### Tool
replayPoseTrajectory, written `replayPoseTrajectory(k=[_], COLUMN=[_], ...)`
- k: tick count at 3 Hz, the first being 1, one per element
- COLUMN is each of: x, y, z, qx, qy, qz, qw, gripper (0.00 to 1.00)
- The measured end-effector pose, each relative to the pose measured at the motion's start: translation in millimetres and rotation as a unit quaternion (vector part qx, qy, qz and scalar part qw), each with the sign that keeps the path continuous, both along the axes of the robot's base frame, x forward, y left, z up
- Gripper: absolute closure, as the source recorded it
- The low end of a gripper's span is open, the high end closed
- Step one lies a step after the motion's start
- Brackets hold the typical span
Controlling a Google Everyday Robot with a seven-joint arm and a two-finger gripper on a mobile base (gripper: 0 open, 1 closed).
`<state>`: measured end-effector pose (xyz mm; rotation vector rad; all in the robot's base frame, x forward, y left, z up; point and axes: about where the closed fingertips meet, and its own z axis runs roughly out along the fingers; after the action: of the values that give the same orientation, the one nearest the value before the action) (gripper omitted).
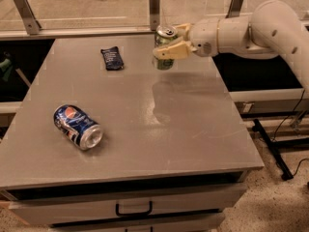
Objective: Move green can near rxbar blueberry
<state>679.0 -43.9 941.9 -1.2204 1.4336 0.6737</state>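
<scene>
The green can is pale green with a silver top and is held upright, a little above the grey table near its back edge. My gripper reaches in from the right and is shut on the green can, one tan finger in front and one behind. The rxbar blueberry, a flat dark navy wrapper, lies on the table to the left of the can, about a can's height away.
A dented blue Pepsi can lies on its side at the front left of the table. A glass rail with metal posts runs along the back edge. My white arm spans the right side. A drawer handle is below.
</scene>
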Motion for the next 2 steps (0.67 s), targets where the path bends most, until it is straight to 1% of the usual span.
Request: replayPoseTrajectory(k=[1, 2], x=[34, 57], y=[33, 53], z=[-11, -29], qx=[-0.011, -0.025], qy=[-0.005, 0.003], qz=[0.013, 0.017], qw=[0.9998, 0.9995], gripper=[1.00, 1.00])
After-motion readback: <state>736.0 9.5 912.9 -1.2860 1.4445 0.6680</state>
